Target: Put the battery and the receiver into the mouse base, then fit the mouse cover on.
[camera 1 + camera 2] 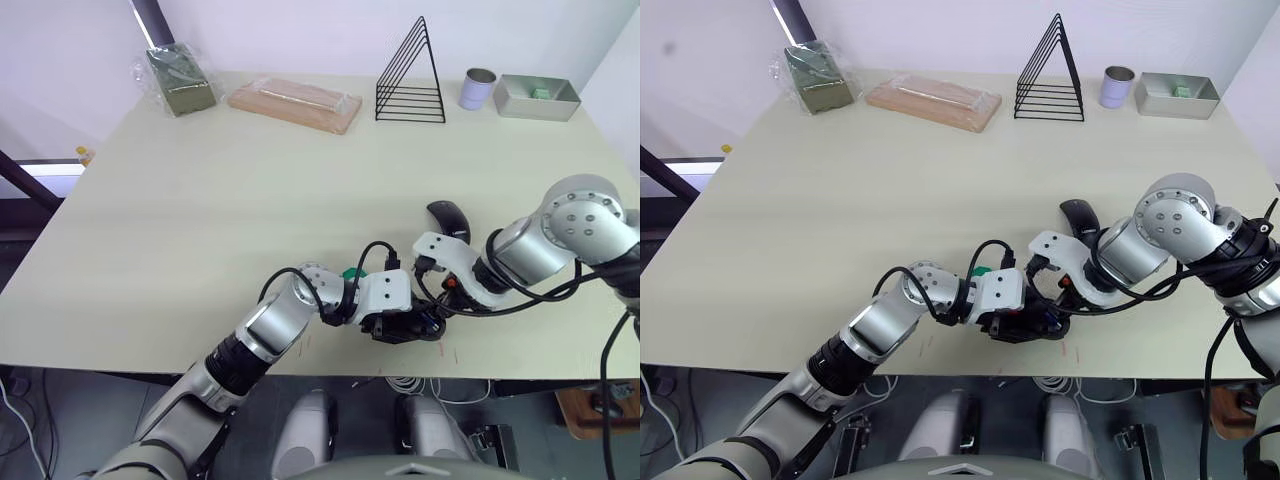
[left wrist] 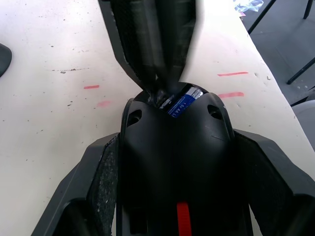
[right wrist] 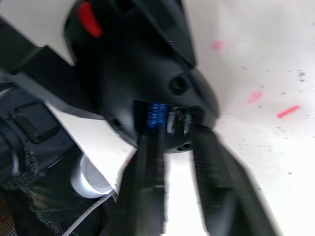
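My left arm reaches forward and bends inward at the wrist, its hand [image 1: 400, 328] low over the table's near edge, fingers [image 2: 98, 182] clamped on the mouse base [image 2: 177, 162]. My right arm folds in from the right, elbow high, its hand [image 3: 172, 132] meeting the left one, fingertips slightly apart at the base's open end.

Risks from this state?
1. The left end effector clamps the mouse base near the table edge; a slip might drop it.
2. The right end effector works at the battery, which sits slanted and may jam.
3. The mouse cover lies beside the right forearm; a sweep could knock it.
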Robot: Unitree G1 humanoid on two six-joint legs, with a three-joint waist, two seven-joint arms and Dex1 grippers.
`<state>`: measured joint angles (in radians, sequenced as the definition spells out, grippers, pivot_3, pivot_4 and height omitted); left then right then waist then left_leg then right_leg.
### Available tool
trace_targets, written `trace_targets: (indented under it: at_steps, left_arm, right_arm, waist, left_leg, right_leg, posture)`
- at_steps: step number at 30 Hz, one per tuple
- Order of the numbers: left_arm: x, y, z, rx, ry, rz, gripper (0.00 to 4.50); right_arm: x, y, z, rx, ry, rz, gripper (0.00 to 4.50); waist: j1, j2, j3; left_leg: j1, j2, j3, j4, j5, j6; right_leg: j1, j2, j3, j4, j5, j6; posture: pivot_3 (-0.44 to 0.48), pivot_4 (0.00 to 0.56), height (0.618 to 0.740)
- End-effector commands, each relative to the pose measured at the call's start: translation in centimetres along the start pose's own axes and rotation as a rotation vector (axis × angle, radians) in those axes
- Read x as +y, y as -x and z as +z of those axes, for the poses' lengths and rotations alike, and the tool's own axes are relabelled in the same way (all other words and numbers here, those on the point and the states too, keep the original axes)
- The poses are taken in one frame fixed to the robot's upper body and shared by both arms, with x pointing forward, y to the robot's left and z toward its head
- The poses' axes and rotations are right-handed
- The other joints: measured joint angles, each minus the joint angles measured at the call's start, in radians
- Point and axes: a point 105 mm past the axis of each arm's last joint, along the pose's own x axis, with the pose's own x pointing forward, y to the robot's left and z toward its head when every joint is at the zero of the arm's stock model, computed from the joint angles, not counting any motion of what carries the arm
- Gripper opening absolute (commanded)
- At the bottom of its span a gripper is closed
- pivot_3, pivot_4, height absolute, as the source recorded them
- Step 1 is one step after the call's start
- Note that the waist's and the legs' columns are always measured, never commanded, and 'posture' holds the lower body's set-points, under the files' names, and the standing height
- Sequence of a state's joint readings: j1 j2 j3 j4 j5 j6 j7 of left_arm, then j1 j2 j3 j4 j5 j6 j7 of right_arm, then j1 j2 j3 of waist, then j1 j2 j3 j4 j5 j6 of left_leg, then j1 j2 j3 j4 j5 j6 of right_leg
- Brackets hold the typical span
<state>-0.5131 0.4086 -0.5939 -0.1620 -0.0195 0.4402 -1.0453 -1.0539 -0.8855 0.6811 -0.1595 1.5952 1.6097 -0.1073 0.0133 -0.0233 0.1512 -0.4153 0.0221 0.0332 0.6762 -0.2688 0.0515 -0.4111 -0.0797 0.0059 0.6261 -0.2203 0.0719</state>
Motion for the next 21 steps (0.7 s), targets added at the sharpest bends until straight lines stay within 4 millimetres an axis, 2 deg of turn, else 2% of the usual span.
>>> trace_targets:
  at_steps: [1,5,8,11,13,15,17,21]
  left_arm:
    - [-0.4,-0.2,0.7,-0.016,-0.025,-0.008,2.90]
    - [-0.4,-0.2,0.6,-0.014,-0.022,-0.003,2.90]
    - [-0.4,-0.1,0.5,-0.013,-0.020,-0.001,2.90]
    - [-0.3,-0.1,0.5,-0.011,-0.017,0.001,2.90]
    - [-0.3,-0.1,0.5,-0.011,-0.015,0.002,2.90]
    - [-0.3,-0.1,0.5,-0.010,-0.013,0.002,2.90]
    - [-0.3,-0.1,0.5,-0.008,-0.013,0.003,2.90]
    - [-0.2,0.1,0.4,-0.005,-0.012,0.007,2.90]
  right_arm:
    - [-0.6,1.2,0.4,-0.035,-0.006,-0.028,2.46]
    - [-1.0,3.2,0.7,-0.087,-0.026,-0.021,2.46]
    - [-0.7,4.4,-0.5,-0.094,-0.028,-0.006,2.46]
    - [-0.3,5.4,-0.8,-0.192,0.010,-0.022,2.46]
    - [-0.1,5.6,-1.2,-0.256,0.028,-0.032,2.46]
    - [-0.1,5.6,-2.4,-0.277,-0.029,0.010,2.46]
    - [0.6,5.6,-1.8,-0.452,-0.017,0.067,2.46]
    - [0.3,5.3,-2.2,-0.673,0.013,0.004,2.46]
  waist:
    - [0.000,0.000,0.000]
    - [0.000,0.000,0.000]
    - [0.003,0.000,0.000]
    - [0.001,0.000,0.000]
    - [0.002,0.000,0.000]
    - [0.003,0.000,0.000]
    - [0.002,-0.001,-0.001]
    - [0.001,0.001,-0.001]
  left_leg:
    - [0.000,0.000,0.000,0.000,0.000,0.000]
    - [0.000,0.000,0.000,0.001,0.000,0.000]
    - [-0.001,0.000,-0.001,0.001,0.000,0.000]
    - [-0.001,0.000,-0.001,0.000,0.000,0.000]
    - [-0.001,0.000,-0.002,0.001,0.000,0.000]
    - [-0.001,0.000,-0.003,0.001,0.000,0.000]
    - [0.000,0.000,-0.004,0.001,0.000,0.000]
    - [0.000,0.000,-0.004,0.005,0.000,0.000]
  right_leg:
    - [0.000,0.000,0.000,0.000,0.000,0.000]
    - [0.000,0.000,0.000,0.000,0.000,0.000]
    - [0.000,0.000,-0.001,0.000,0.000,0.000]
    - [0.000,0.000,-0.001,-0.001,0.000,0.000]
    - [0.001,0.000,-0.002,-0.001,0.000,0.000]
    - [0.002,0.000,-0.002,-0.001,0.000,0.000]
    - [0.003,0.000,-0.003,-0.001,0.000,0.000]
    - [0.004,0.002,-0.003,0.000,0.000,0.001]
  posture:
    - [0.000,0.150,0.740]
    - [0.000,0.150,0.740]
    - [0.000,0.150,0.740]
    - [0.000,0.150,0.740]
    - [0.000,0.150,0.740]
    - [0.000,0.150,0.740]
    - [0.000,0.150,0.740]
    - [0.000,0.150,0.740]
